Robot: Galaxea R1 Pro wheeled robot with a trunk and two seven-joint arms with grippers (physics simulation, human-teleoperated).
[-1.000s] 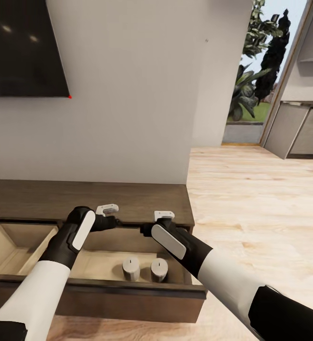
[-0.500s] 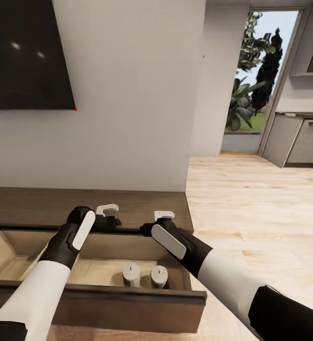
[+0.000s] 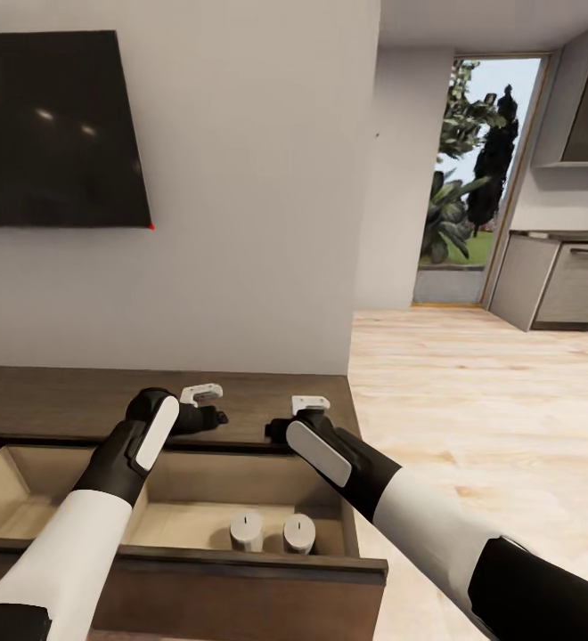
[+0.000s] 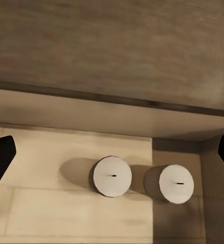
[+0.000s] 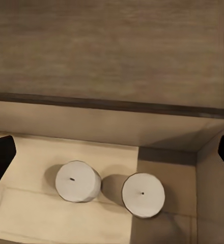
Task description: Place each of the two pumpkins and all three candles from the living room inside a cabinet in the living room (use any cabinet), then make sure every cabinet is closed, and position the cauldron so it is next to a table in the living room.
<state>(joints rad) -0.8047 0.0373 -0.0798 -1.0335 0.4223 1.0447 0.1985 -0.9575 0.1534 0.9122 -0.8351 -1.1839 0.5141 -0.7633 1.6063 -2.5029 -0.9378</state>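
Dark brown wood makes up the cabinet (image 3: 267, 402), and its right-hand front is pulled out as an open drawer, nearest the robot. In the pale drawer floor stand two candles, upright and just beside one another without clearly touching: one candle (image 3: 246, 531) toward the drawer's middle, the other candle (image 3: 298, 534) closer to the right wall.

Above and a little beyond them hang both tools. The left tool (image 3: 212, 417) and the right tool (image 3: 276, 431) hover over the back of the drawer, near the edge of the cabinet top, neither touching anything. Both wrist views look straight down past dark fingertips set wide apart at either side of the picture, so each tool stands spread and empty.

The relation that matters: the candles lie below and toward the robot from both tools, already inside the cabinet, so no grasp is owed here. The likely next job, as a judgement, is shutting this drawer, whose long axis runs left to right across the robot. The push must go away from the robot, toward the wall (image 3: 258, 178).

A second compartment of the same drawer (image 3: 9, 472) at left also gapes open.
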